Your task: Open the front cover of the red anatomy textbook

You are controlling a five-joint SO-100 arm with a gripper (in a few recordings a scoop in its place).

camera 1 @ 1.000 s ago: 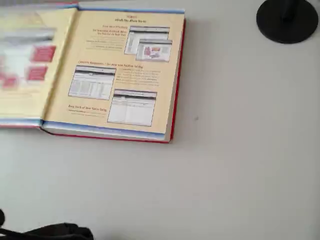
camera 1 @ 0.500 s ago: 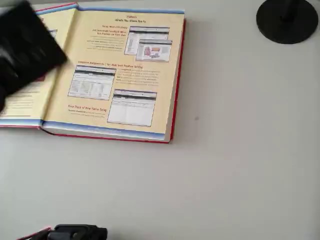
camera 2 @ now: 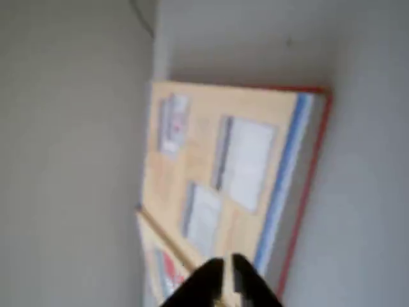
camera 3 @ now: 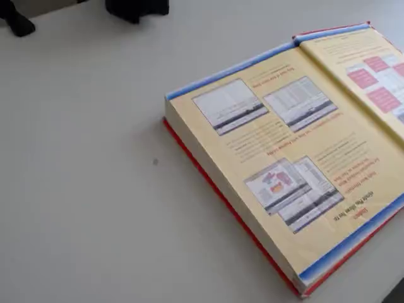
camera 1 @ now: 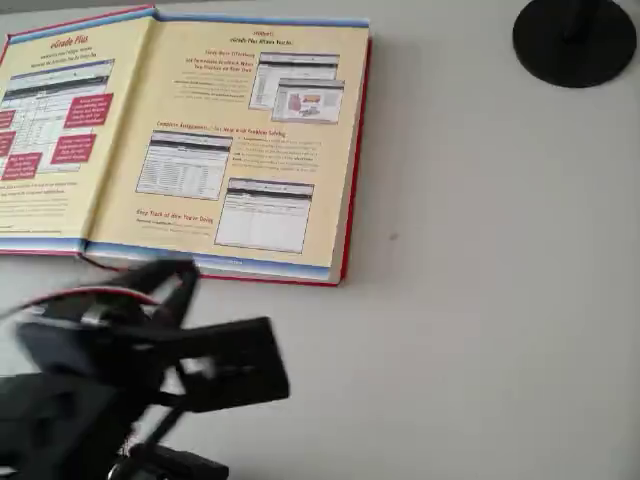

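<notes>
Lying flat: front cover (camera 1: 55,130), glossy cream-yellow inside.

Black all over, blurred in the overhead view: blocky end effector (camera 1: 215,365) with a flat, boxy plate at its tip. Behind it, a chunkier black arm body (camera 1: 70,385), with a thin red cable (camera 1: 95,296) arcing over the top. In the wrist view, two dark, tapered fingertips (camera 2: 208,276) with rounded ends, glossy black.
</notes>
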